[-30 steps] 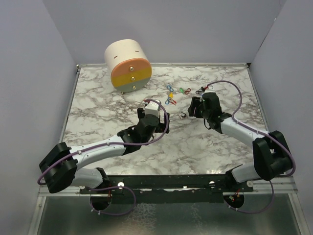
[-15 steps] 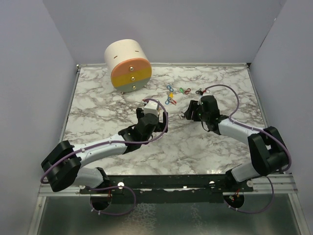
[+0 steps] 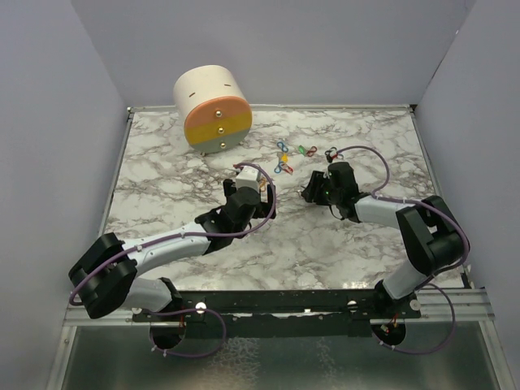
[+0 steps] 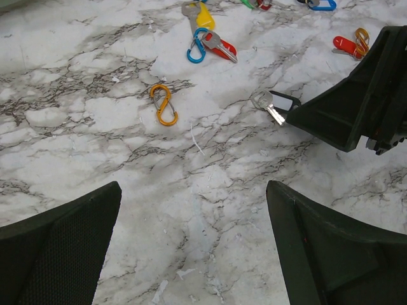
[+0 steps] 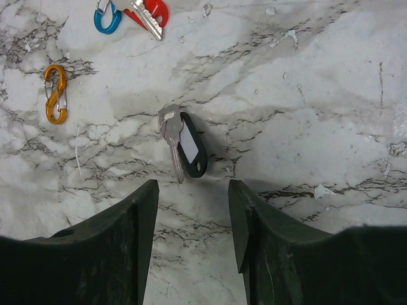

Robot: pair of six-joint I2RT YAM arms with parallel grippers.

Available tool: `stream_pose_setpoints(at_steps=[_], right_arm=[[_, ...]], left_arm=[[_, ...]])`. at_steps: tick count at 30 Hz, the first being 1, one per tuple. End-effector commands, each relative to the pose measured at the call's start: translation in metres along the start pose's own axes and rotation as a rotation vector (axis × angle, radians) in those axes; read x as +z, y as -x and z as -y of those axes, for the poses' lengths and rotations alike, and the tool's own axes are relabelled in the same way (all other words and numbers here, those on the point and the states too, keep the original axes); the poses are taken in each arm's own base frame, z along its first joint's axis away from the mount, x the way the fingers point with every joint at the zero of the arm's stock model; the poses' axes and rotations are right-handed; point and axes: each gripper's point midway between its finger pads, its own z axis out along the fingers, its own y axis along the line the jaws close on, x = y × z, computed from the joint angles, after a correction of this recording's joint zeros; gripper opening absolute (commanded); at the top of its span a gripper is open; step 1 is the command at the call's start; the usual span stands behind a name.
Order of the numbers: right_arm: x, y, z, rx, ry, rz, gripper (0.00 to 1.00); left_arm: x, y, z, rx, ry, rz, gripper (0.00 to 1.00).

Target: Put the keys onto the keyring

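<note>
The keys (image 3: 283, 168) lie flat in a loose scatter right of centre in the upper half of the overhead view. In the left wrist view a yellow-headed key (image 4: 202, 14) sits at the top edge. A red-headed key (image 4: 220, 47) lies just below it, and a second red-headed key (image 4: 343, 44) lies at upper right. A plain silver key (image 5: 170, 136) lies alone at the centre of the right wrist view, blade pointing down-frame, with a black tag (image 5: 191, 149) touching its right side.

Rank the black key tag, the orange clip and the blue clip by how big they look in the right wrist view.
1. black key tag, widest
2. orange clip, about as long, thinner
3. blue clip, but the top edge crops it: unsure
</note>
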Motion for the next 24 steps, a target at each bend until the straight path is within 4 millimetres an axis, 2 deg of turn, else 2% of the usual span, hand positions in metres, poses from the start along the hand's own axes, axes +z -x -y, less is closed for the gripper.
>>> stream_pose_setpoints(at_steps=[1, 9, 24], right_arm=[[0.008, 0.0, -0.001, 0.036, 0.029, 0.018, 0.48], [0.014, -0.005, 0.009, 0.071, 0.035, 0.023, 0.44], [0.023, -0.008, 0.011, 0.105, 0.08, 0.013, 0.34]], left_arm=[[0.003, -0.001, 0.002, -0.017, -0.019, 0.001, 0.99], [0.004, -0.001, 0.002, -0.021, -0.023, 0.0, 0.99], [0.006, -0.002, 0.001, -0.021, -0.024, -0.006, 0.99]])
